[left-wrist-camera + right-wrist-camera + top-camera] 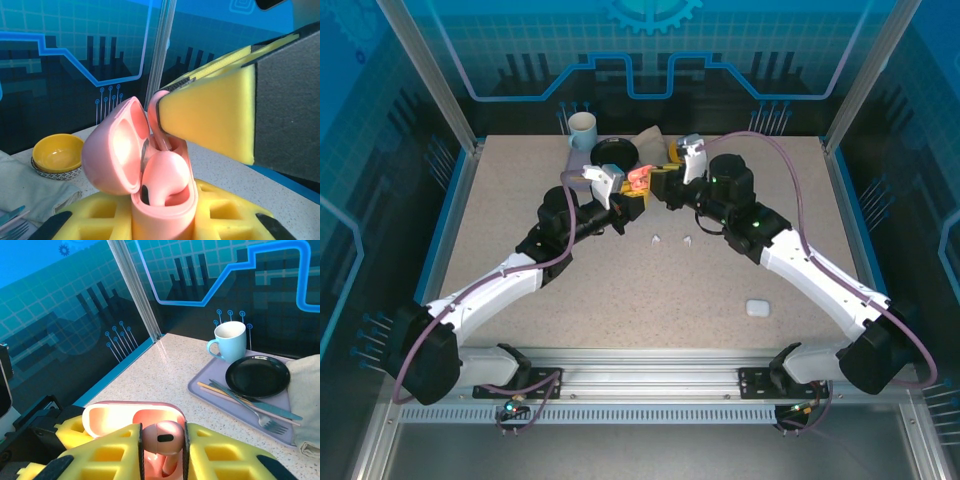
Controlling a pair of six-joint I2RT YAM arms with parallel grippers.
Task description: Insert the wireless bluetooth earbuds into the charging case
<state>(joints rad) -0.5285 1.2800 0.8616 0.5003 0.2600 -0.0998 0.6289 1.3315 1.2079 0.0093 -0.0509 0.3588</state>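
We see the left gripper [165, 225] clamped on the open pink charging case [112, 150], the right gripper [161, 455] just above it pinching a pink earbud [162, 436].

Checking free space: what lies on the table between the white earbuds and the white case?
Top view: the table between white earbuds and white case is bare.

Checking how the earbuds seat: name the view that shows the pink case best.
Left wrist: the case is close up, lid open, with a seated earbud. Right wrist hides most of it behind the right tool and its held earbud. Top external gives a tiny pink speck.
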